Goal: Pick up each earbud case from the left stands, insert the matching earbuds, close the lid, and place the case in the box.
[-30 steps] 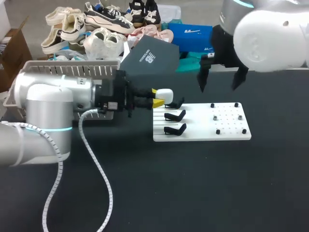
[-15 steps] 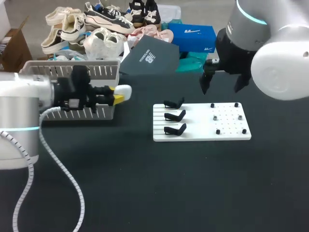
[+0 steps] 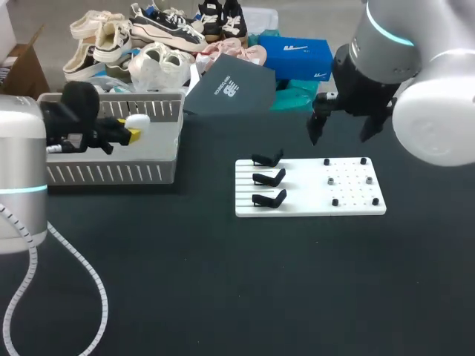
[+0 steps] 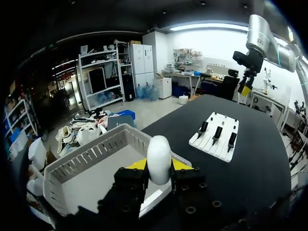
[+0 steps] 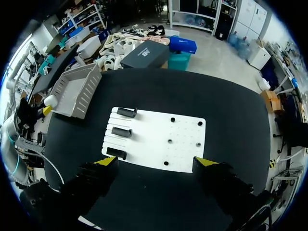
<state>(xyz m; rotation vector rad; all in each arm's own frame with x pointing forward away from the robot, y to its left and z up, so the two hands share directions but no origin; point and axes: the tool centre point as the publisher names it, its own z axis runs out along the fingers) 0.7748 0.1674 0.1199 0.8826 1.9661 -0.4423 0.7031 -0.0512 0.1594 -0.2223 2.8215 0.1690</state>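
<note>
My left gripper (image 3: 132,130) is shut on a closed white earbud case (image 3: 138,119), which it holds over the near right part of the grey slatted box (image 3: 111,172). In the left wrist view the case (image 4: 159,158) stands upright between the yellow-tipped fingers, above the box's rim (image 4: 118,134). Three black stands (image 3: 269,179) on the white board (image 3: 356,206) are all bare. My right gripper (image 3: 345,132) hangs open above the board's far edge. In its own view the right gripper (image 5: 155,161) has its fingers spread wide over the board (image 5: 154,144).
Several small dark pegs (image 3: 349,181) dot the right half of the board. My left arm's white cable (image 3: 78,261) trails across the near left of the black table. A dark grey shoe box (image 3: 231,86) lies at the table's back edge.
My left arm has swung left, carrying the case from the top stand to above the grey box. The right arm has drawn back to the right, and its gripper barely moved.
</note>
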